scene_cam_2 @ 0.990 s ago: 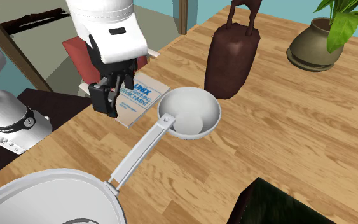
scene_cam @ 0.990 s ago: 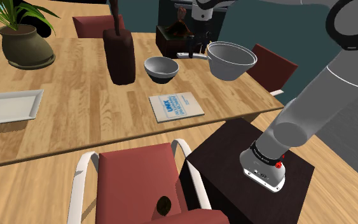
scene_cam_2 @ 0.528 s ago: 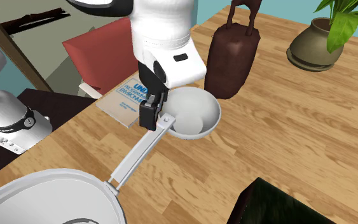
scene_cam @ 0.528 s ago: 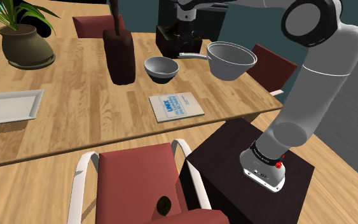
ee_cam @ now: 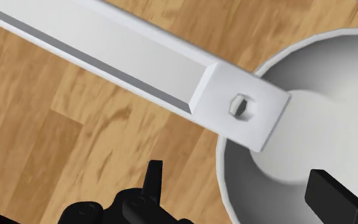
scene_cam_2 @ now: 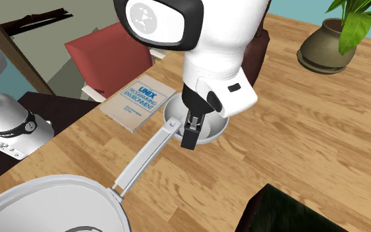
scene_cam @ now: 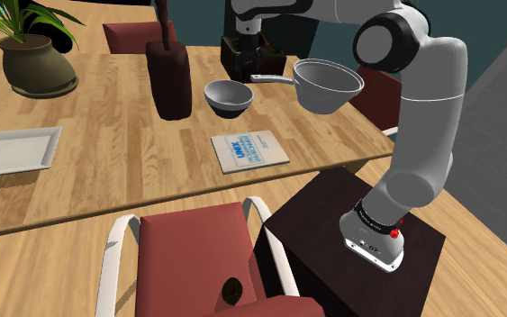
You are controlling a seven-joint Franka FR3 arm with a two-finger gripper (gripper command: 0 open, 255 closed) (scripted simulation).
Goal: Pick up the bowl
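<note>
A grey bowl (scene_cam: 229, 96) stands on the wooden table (scene_cam: 107, 135), between a tall brown vase and a grey pan. In the second exterior view the arm hides most of the bowl (scene_cam_2: 211, 134). My black gripper (scene_cam_2: 192, 130) hangs just above the bowl's rim, on the side where the pan's handle (scene_cam_2: 144, 157) ends. In the wrist view the gripper (ee_cam: 241, 194) is open and straddles the rim of the bowl (ee_cam: 317, 127). One finger (ee_cam: 152, 181) is over the table outside the bowl and the other finger (ee_cam: 333, 194) is over its inside. Neither touches the bowl. The tip of the handle (ee_cam: 244, 105) overlaps the rim.
The pan (scene_cam: 328, 84) sits to the shoulder view's right of the bowl. The brown vase (scene_cam: 170, 76), a book (scene_cam: 249, 149), a white plate (scene_cam: 13, 149), a potted plant (scene_cam: 35, 63) and a dark box (scene_cam: 269, 61) share the table. A red chair (scene_cam: 197, 252) stands at the near edge.
The gripper has swung from over the book towards the second exterior view's right, crossed the pan handle and come over the bowl's rim. Its fingers have stayed open.
</note>
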